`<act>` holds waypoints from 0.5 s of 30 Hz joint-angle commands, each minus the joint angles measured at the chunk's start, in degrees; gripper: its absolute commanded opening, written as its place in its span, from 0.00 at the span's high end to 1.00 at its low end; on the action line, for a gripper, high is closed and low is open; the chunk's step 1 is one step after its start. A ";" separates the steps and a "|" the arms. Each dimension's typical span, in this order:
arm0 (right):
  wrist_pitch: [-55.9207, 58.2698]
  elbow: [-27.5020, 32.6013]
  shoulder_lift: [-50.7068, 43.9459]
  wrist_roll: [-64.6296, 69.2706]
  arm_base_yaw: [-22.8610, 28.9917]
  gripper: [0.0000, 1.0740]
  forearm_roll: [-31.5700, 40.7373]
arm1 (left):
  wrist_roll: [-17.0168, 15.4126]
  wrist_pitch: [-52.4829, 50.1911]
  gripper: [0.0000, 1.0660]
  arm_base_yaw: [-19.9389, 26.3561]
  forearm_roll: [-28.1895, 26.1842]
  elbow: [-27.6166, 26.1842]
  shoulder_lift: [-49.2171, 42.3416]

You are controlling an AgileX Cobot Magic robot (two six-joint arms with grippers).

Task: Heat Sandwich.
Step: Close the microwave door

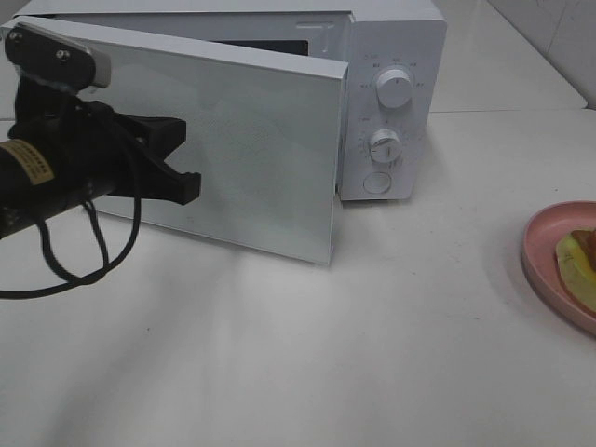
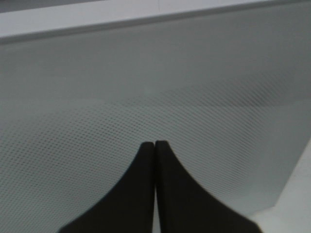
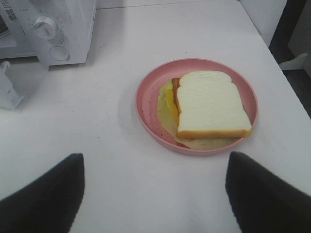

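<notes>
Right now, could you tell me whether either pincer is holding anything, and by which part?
Nothing is held. The left pincer is shut, empty, at the microwave door; the right pincer is open above the sandwich.

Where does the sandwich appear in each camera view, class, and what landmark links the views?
Exterior high: the sandwich lies at the right edge, cut off, on the pink plate.
Left wrist: not in it.
Right wrist: right of centre, on the plate.
Shared landmark: the microwave with its white dials.
</notes>
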 commanded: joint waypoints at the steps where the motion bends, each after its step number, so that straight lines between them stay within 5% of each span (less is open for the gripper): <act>1: -0.57 0.06 -1.55 0.00 -0.40 0.29 0.06 | 1.89 -0.97 1.00 -2.46 -2.86 -3.38 2.29; 15: -0.57 0.06 -1.55 0.00 -0.40 0.29 0.06 | 14.27 -0.80 1.00 -10.66 -19.08 -16.96 12.32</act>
